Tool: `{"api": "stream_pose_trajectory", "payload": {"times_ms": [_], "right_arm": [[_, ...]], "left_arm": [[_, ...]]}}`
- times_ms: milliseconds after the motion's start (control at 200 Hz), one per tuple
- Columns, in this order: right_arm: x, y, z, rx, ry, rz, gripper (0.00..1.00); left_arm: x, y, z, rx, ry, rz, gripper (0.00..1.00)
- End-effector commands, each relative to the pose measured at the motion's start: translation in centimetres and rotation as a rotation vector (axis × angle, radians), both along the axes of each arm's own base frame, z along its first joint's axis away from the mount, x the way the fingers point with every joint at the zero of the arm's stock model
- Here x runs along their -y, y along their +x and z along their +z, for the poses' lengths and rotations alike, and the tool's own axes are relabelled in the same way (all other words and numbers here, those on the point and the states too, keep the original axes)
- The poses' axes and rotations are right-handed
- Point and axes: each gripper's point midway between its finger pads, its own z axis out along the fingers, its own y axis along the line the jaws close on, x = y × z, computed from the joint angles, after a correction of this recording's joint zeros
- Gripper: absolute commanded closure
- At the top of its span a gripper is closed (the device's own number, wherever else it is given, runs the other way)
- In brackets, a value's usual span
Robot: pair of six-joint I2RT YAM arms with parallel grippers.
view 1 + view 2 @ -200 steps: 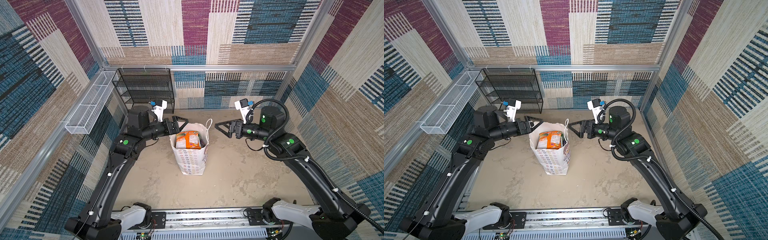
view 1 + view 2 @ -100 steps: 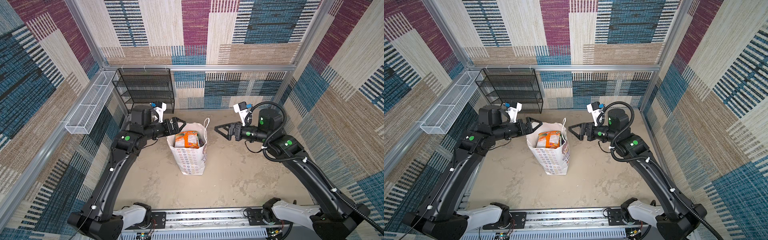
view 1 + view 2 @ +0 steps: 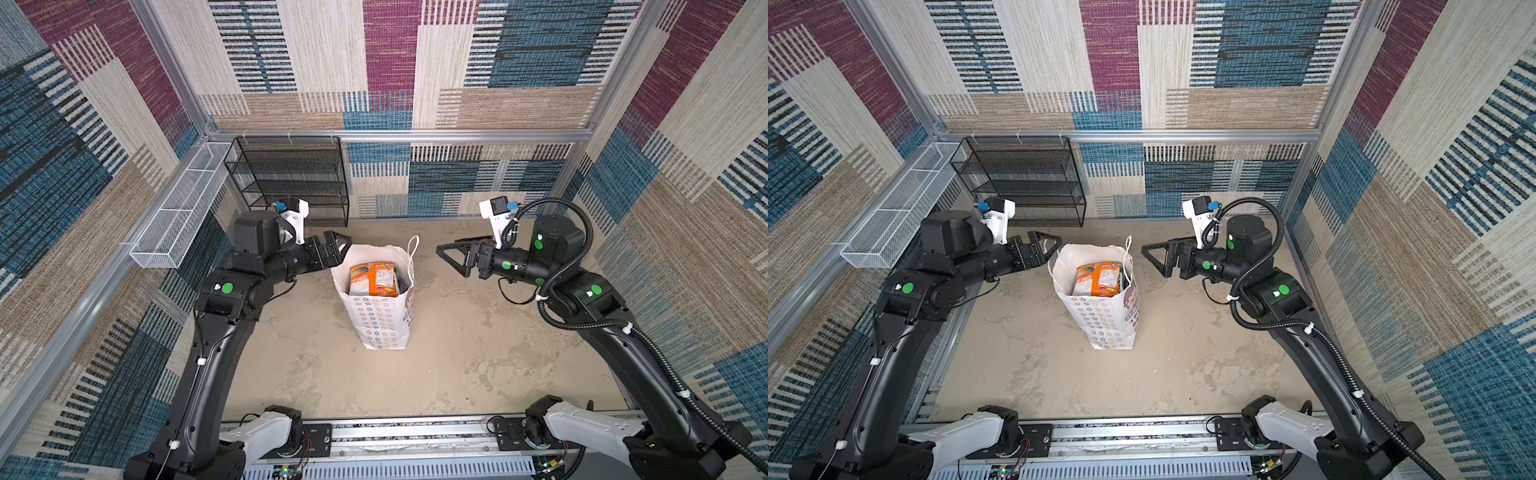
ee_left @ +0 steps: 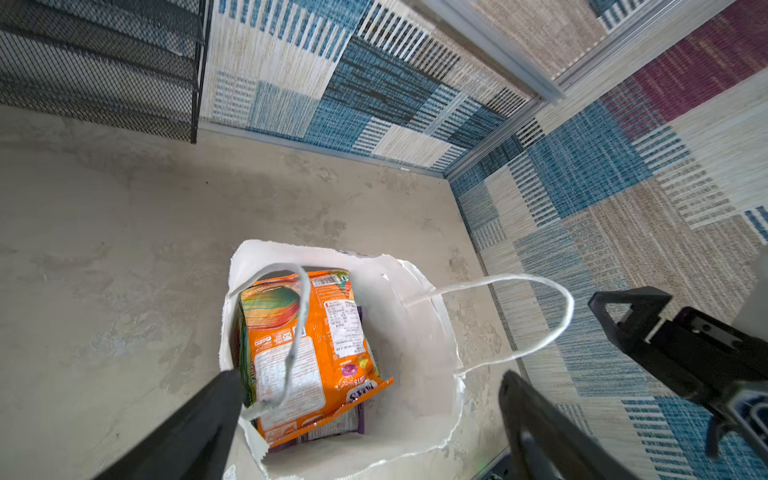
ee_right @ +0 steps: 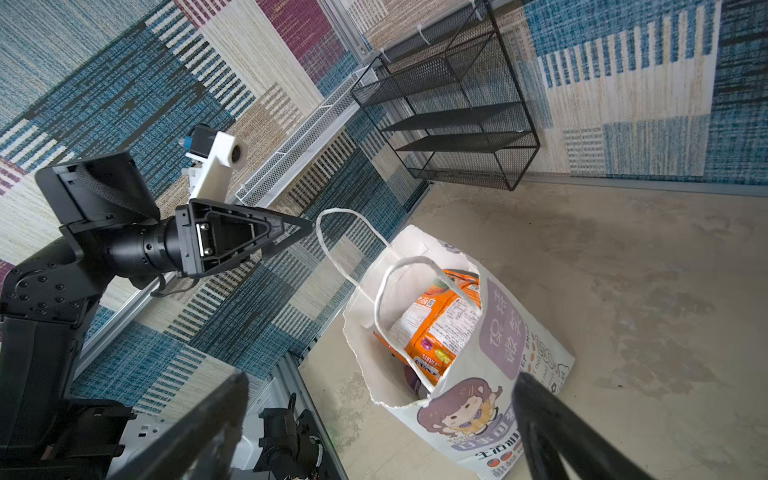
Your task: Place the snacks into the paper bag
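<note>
The white paper bag (image 3: 376,320) (image 3: 1102,322) with star outlines stands upright mid-floor, its mouth open. Snacks (image 3: 372,278) (image 3: 1098,280) lie inside it: an orange packet (image 4: 307,353) (image 5: 440,320) on top, purple and green edges beneath. My left gripper (image 3: 343,249) (image 3: 1050,249) hovers open just left of the bag's rim, above it, and looks down into the bag (image 4: 370,376). My right gripper (image 3: 446,249) (image 3: 1152,251) hangs open, a short way right of the bag, with the bag's cartoon side between its fingers in its own view (image 5: 380,376). Neither holds anything.
A black mesh shelf rack (image 3: 291,183) stands against the back wall at left. A white wire basket (image 3: 183,208) hangs on the left wall. One cord handle (image 4: 519,324) loops out towards the right gripper. The arms' base rail (image 3: 374,432) runs along the front edge.
The left arm's elbow has shifted while its gripper drew back left from over the bag's rim. The right gripper has drawn slightly away from the bag. Both stayed open.
</note>
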Motion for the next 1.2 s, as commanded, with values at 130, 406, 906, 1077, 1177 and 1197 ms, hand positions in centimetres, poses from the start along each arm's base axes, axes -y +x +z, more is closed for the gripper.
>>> {"api": "stream_pose_trajectory", "payload": {"times_ms": [130,406,906,1077,1177,1197], "right_arm": [[2.5,2.2,0.6,0.036,-0.088,-0.192,0.0],[5.2,7.3,-2.2,0.071,-0.119,-0.349,0.0],[16.0,15.4,-13.1,-0.029,-0.062,-0.562,0.0],[17.0,15.2,-17.5,-0.009,-0.115,-0.605,0.0],[17.9,14.3,-18.3,0.082,-0.144,-0.654,0.0],[18.1,14.1,-18.3,0.11,-0.155,-0.661,0.0]], "left_arm": [[-4.0,-0.7,0.6,0.047,0.113,0.182,0.01],[-9.4,0.7,-3.9,-0.022,0.164,0.468,0.01],[-19.6,3.3,-17.2,-0.128,0.204,0.875,0.01],[-22.3,2.0,-20.9,-0.125,0.289,1.011,0.01],[-22.9,2.1,-22.7,-0.107,0.297,1.05,0.01],[-23.0,2.2,-23.0,-0.102,0.301,1.05,0.01]]}}
